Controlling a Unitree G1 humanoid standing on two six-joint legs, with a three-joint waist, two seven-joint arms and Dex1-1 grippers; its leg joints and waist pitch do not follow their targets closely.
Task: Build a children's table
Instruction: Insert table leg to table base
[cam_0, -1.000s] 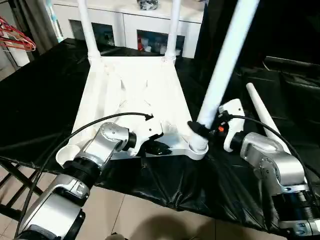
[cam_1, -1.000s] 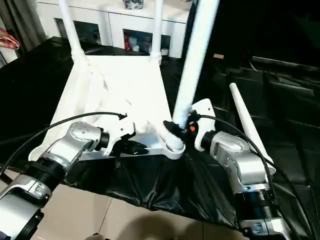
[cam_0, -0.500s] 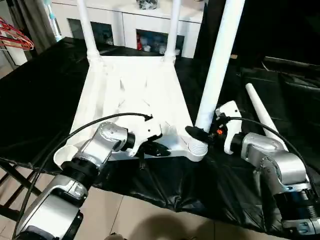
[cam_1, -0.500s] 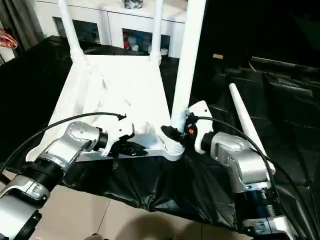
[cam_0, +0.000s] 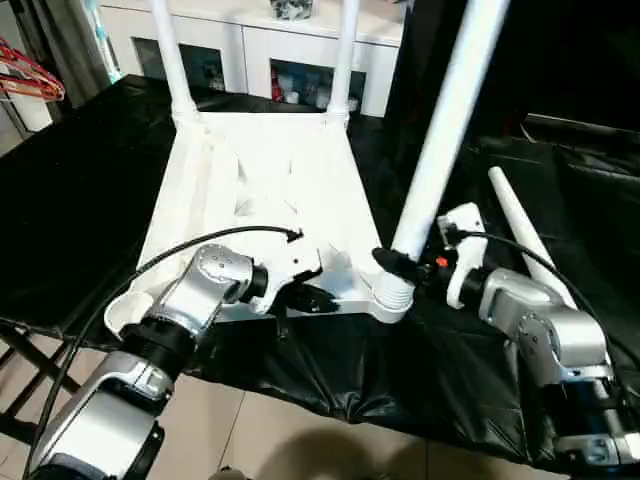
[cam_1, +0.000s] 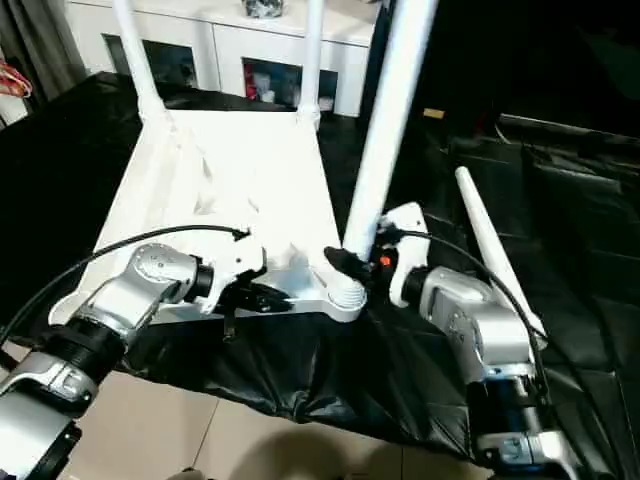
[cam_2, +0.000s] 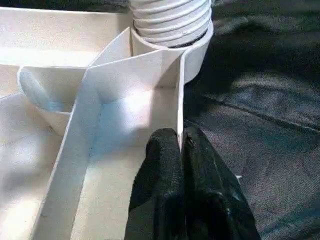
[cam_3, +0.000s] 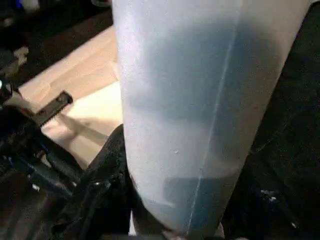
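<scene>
Left eye view: right gripper (cam_0: 400, 268) clamps tilted leg (cam_0: 440, 150) at socket, center frame. Left gripper (cam_2: 180, 150) pinched shut on tabletop (cam_0: 260, 180) rim, lower-center.

A black plastic sheet (cam_0: 80, 190) covers the work surface, wrinkled and hanging over the near edge. A white cabinet (cam_0: 260, 45) with glass doors stands at the far side. Red hangers (cam_0: 25, 80) show far left.
</scene>
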